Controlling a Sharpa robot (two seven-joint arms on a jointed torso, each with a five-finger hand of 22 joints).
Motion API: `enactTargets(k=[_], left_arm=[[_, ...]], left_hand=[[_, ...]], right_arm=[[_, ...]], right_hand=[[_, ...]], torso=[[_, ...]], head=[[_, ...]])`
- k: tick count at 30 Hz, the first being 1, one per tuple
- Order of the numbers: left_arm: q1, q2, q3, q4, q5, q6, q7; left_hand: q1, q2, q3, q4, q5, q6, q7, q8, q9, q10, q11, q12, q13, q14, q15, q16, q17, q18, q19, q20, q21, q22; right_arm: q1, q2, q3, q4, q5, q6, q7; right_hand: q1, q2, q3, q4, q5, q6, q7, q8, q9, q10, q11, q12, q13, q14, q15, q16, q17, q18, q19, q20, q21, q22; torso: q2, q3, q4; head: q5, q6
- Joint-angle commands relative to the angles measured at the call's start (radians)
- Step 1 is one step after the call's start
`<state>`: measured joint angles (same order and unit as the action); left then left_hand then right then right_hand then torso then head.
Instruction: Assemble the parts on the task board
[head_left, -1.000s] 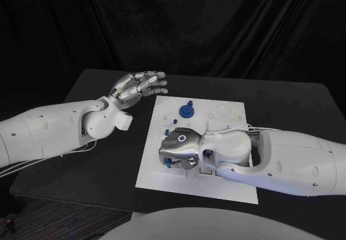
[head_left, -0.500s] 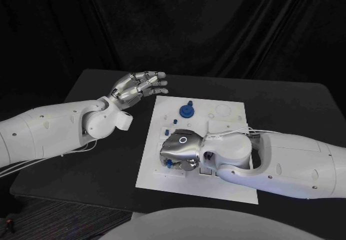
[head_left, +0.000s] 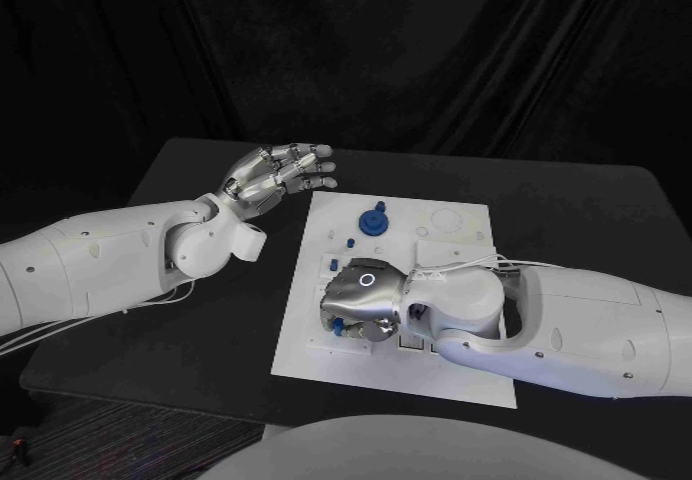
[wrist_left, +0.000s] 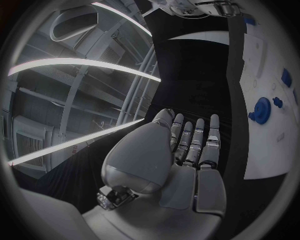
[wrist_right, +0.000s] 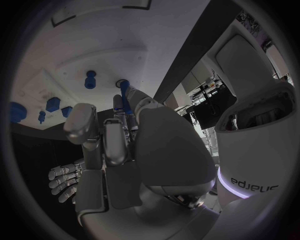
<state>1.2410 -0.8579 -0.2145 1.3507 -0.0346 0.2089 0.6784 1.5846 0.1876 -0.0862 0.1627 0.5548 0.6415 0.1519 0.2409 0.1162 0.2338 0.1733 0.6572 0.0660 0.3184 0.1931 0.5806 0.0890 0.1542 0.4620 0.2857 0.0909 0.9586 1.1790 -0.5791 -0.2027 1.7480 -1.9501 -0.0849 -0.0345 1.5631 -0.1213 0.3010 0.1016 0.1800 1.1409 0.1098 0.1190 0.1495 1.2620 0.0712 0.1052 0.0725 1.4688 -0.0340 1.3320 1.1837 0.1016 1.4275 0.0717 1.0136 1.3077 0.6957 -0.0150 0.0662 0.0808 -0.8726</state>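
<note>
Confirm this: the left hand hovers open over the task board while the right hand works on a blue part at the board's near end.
Not quite. In the head view the left hand is open but sits off the task board, over the black table beside the board's far corner. The rest holds: the right hand is down on the board's near end at a blue part.

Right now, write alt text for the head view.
The right silver many-fingered hand rests fingers-down on the near-left part of the white rectangular task board, over small blue parts. The left silver hand hovers open beyond the board's far-left corner, off the board.
</note>
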Motion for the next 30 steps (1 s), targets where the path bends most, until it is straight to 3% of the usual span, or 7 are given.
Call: enactTargets(k=[1, 25, 28, 29, 30], left_arm=[[-0.002, 0.002, 0.001, 0.000, 0.003, 0.015, 0.015], [-0.009, 0.003, 0.001, -0.005, 0.003, 0.021, 0.006], [-0.009, 0.004, 0.001, -0.006, 0.003, 0.022, 0.005], [-0.009, 0.004, 0.001, -0.006, 0.003, 0.022, 0.005], [-0.010, 0.004, 0.001, -0.006, 0.003, 0.022, 0.005]], left_hand=[[0.008, -0.004, 0.005, 0.002, 0.005, -0.003, 0.007, 0.005, -0.001, -0.003, 0.006, 0.007, -0.001, -0.008, 0.001, 0.006, -0.002, 0.000, 0.002, -0.002, -0.006, 0.001], [0.008, -0.003, 0.012, -0.001, 0.007, -0.005, 0.007, 0.004, -0.002, -0.004, 0.004, 0.007, -0.001, -0.008, 0.002, 0.007, -0.002, 0.000, 0.002, -0.002, -0.006, 0.002], [0.008, -0.003, 0.012, -0.001, 0.007, -0.005, 0.007, 0.004, -0.002, -0.004, 0.004, 0.007, -0.001, -0.008, 0.002, 0.007, -0.002, 0.000, 0.002, -0.002, -0.006, 0.002], [0.008, -0.003, 0.012, -0.001, 0.007, -0.005, 0.007, 0.004, -0.002, -0.004, 0.004, 0.007, -0.001, -0.008, 0.002, 0.007, -0.002, 0.000, 0.002, -0.002, -0.006, 0.002], [0.008, -0.003, 0.012, -0.001, 0.007, -0.005, 0.007, 0.004, -0.002, -0.004, 0.004, 0.007, -0.001, -0.008, 0.002, 0.007, -0.002, 0.000, 0.002, -0.002, -0.006, 0.002]], right_arm=[[-0.007, -0.004, -0.004, -0.006, -0.023, 0.008, -0.024], [-0.007, -0.009, -0.004, -0.007, -0.025, 0.018, -0.031], [-0.007, -0.009, -0.004, -0.009, -0.025, 0.019, -0.026], [-0.007, -0.009, -0.004, -0.009, -0.025, 0.018, -0.025], [-0.007, -0.009, -0.004, -0.009, -0.025, 0.015, -0.022]], right_hand=[[0.009, 0.005, 0.004, -0.005, 0.005, 0.010, 0.000, 0.002, 0.002, 0.030, -0.029, -0.003, 0.001, 0.022, 0.000, -0.007, -0.002, -0.003, -0.006, -0.002, -0.003, 0.134], [0.005, 0.002, 0.006, -0.008, 0.009, 0.014, 0.001, 0.001, 0.004, 0.024, -0.026, -0.008, 0.001, 0.021, 0.001, -0.009, -0.004, -0.002, -0.009, -0.002, -0.010, 0.132], [-0.015, -0.005, 0.008, -0.003, 0.004, -0.023, 0.011, -0.024, -0.004, 0.000, -0.015, -0.024, -0.002, 0.019, 0.010, -0.012, -0.008, -0.002, -0.013, 0.003, -0.017, 0.130], [-0.027, -0.012, 0.009, 0.004, -0.003, -0.070, 0.024, -0.051, -0.016, -0.035, -0.006, -0.040, -0.007, 0.017, 0.024, -0.015, -0.011, -0.002, -0.016, 0.008, -0.024, 0.128], [-0.044, -0.027, 0.012, 0.013, -0.009, -0.155, 0.030, -0.058, -0.037, -0.086, 0.010, -0.044, -0.010, 0.015, 0.033, -0.016, -0.013, -0.002, -0.018, 0.017, -0.030, 0.127]], torso=[[0.000, -0.0005, 0.0002], [0.000, -0.0003, 0.0001], [0.000, 0.0000, 0.0000], [0.000, -0.0001, 0.0001], [-0.001, -0.0001, 0.0001]], head=[[0.001, 0.000], [0.002, 0.000], [0.002, 0.000], [0.002, 0.000], [0.002, 0.000]])
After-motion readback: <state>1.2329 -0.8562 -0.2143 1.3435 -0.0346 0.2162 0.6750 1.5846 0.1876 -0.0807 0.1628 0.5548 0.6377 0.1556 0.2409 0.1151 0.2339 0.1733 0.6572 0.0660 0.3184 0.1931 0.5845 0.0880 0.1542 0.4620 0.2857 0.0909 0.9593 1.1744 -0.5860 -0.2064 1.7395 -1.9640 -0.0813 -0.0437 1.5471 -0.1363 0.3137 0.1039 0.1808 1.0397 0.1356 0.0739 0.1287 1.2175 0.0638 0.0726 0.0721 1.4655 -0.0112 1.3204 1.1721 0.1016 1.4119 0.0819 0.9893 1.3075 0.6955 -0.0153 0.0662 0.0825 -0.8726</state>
